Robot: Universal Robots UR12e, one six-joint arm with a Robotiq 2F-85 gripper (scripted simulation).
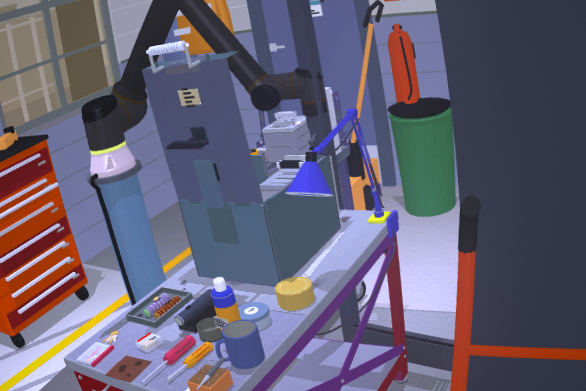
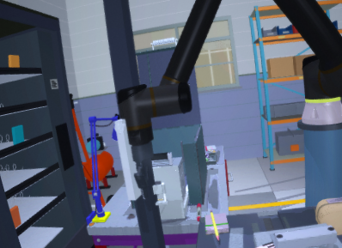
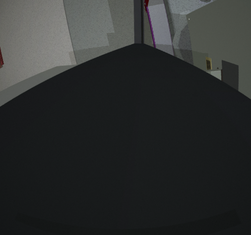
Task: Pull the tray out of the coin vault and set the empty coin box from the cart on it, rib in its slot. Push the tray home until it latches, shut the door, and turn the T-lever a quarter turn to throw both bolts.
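Observation:
My gripper is hidden: the wrist camera is filled by a dark surface (image 3: 124,145), and from the sides the wrist (image 2: 144,181) blocks the fingers. The grey coin box (image 1: 286,135) rests on the pulled-out tray (image 1: 287,174) in front of the vault (image 1: 295,221). The second side camera shows the box (image 2: 168,187) as a pale block over the bench, next to the open door (image 2: 193,172). The tall grey vault door (image 1: 200,151) stands open on the bench's left. The gripper is not holding the coin box.
A dark cabinet (image 1: 520,151) fills the right foreground. A blue desk lamp (image 1: 310,178) clamps to the bench edge beside the tray. The near bench end holds a mug (image 1: 244,343), a bottle (image 1: 223,298), a yellow tin (image 1: 295,293) and screwdrivers (image 1: 175,356). A green bin (image 1: 422,156) stands behind.

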